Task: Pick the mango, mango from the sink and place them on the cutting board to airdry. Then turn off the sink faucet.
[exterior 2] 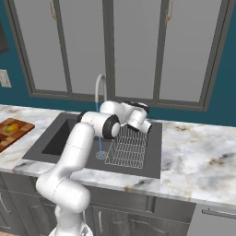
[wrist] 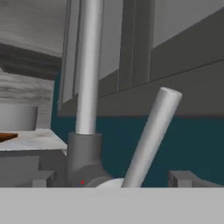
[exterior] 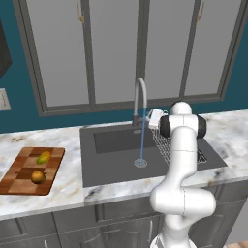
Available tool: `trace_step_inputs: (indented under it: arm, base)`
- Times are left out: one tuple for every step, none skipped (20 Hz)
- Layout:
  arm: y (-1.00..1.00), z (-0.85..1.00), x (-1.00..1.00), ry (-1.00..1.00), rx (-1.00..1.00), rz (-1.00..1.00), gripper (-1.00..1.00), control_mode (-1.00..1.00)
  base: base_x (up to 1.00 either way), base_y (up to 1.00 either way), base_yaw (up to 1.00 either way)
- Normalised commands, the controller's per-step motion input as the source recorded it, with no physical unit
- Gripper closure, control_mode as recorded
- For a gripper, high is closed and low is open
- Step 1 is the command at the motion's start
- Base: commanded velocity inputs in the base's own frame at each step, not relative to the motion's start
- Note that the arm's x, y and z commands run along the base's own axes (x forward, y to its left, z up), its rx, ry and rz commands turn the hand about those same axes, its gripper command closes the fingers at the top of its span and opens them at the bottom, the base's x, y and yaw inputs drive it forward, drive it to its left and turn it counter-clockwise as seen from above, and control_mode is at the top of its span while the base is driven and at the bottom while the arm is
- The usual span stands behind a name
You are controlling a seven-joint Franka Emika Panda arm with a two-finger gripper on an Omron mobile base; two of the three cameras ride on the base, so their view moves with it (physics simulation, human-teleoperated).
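At lower left of the left base view, both mangos, the yellow-green mango [exterior: 43,157] and the orange-brown mango [exterior: 38,177], lie on the cutting board [exterior: 19,174], apart from each other. Right of centre, the sink faucet [exterior: 140,99] arches over the sink [exterior: 111,167] with a blue stream running to the drain, and the gripper [exterior: 153,118] sits just beside the tap's base.

Across the right base view, the cutting board [exterior 2: 14,131] is at the left edge, the sink faucet [exterior 2: 99,90] left of centre, and the hand [exterior 2: 138,117] above the wire rack [exterior 2: 124,150].

Centre of the hand view, the lever [wrist: 151,138] slants up to the right beside the faucet's upright stem [wrist: 87,74]. The fingertips [wrist: 179,178] stand spread wide, holding nothing. The lever looks stiff, smooth and slim; pushing near its free end should give most leverage, though metal may slip.
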Motion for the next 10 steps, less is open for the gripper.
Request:
trace_step_inputs:
  arm:
    - [1.0, 0.56, 0.21, -0.18, -0.17, 0.12, -1.0, -1.0]
    - [1.0, 0.56, 0.21, -0.18, -0.19, 0.12, -1.0, -1.0]
    - [1.0, 0.57, 0.23, -0.18, -0.21, 0.12, -1.0, -1.0]
    - [1.0, 0.55, 0.21, -0.19, -0.22, 0.11, -1.0, -1.0]
    - [1.0, 0.55, 0.21, -0.2, -0.23, 0.1, -1.0, -1.0]
    - [1.0, 0.57, 0.21, -0.21, -0.25, 0.09, -1.0, -1.0]
    - [1.0, 0.58, 0.21, -0.21, -0.27, 0.08, -1.0, -1.0]
    - [1.0, 0.58, 0.21, -0.2, -0.27, 0.07, -1.0, -1.0]
    - [1.0, 0.56, 0.21, -0.2, -0.28, 0.07, -1.0, -1.0]
    - [1.0, 0.56, 0.21, -0.2, -0.28, 0.07, -1.0, -1.0]
  base:
    - [0.0, 0.0, 0.0]
    - [0.0, 0.0, 0.0]
    - [0.0, 0.0, 0.0]
    - [0.0, 0.0, 0.0]
    - [0.0, 0.0, 0.0]
    - [0.0, 0.0, 0.0]
    - [0.0, 0.0, 0.0]
    - [0.0, 0.0, 0.0]
    - [0.0, 0.0, 0.0]
    - [0.0, 0.0, 0.0]
